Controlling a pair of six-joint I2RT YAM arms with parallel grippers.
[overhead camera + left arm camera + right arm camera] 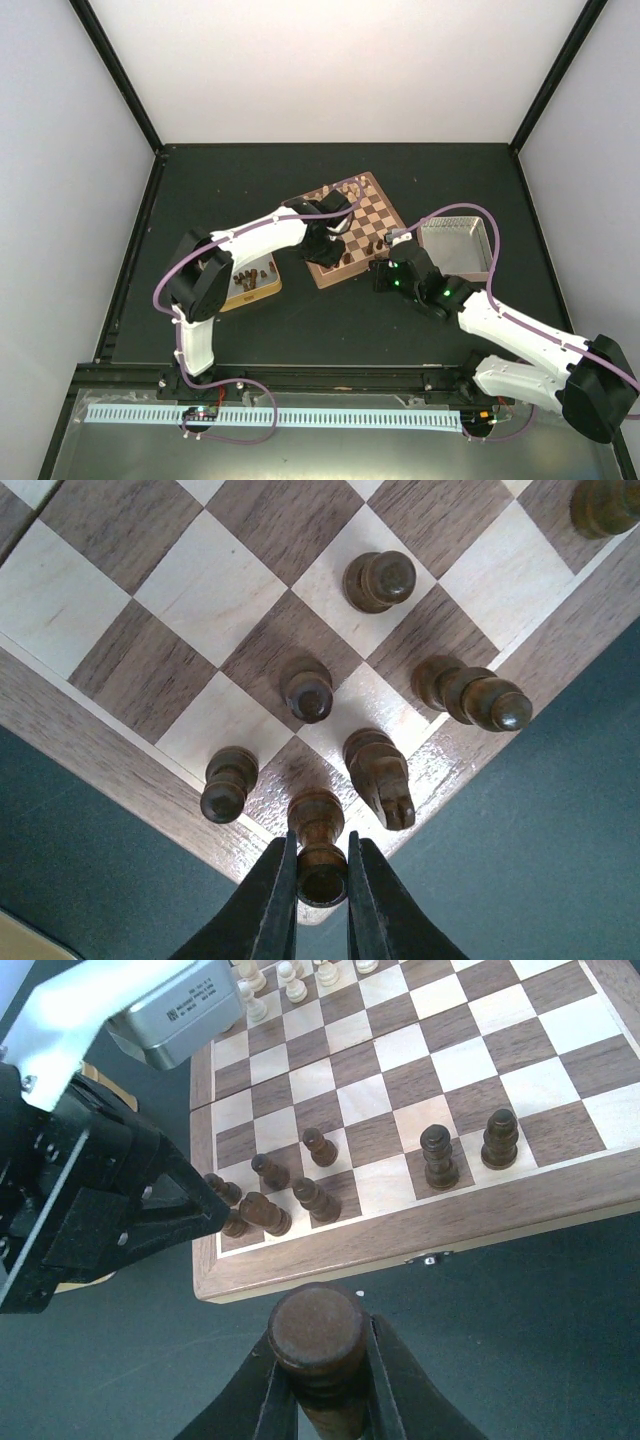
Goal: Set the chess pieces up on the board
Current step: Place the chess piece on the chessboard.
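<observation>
The board lies tilted at the table's middle. In the left wrist view my left gripper is shut on the head of a dark-brown chess piece that stands on the board's corner square. Several other dark pieces stand close by, among them a knight and a pawn. My right gripper is shut on another dark piece, its round base facing the camera. It hangs over the dark table just off the board's near rim.
Pale cream chessmen stand along the board's far side. A tan tin with dark pieces lies left of the board, and a grey metal tin lies to its right. The left arm's wrist is at the board's near-left corner.
</observation>
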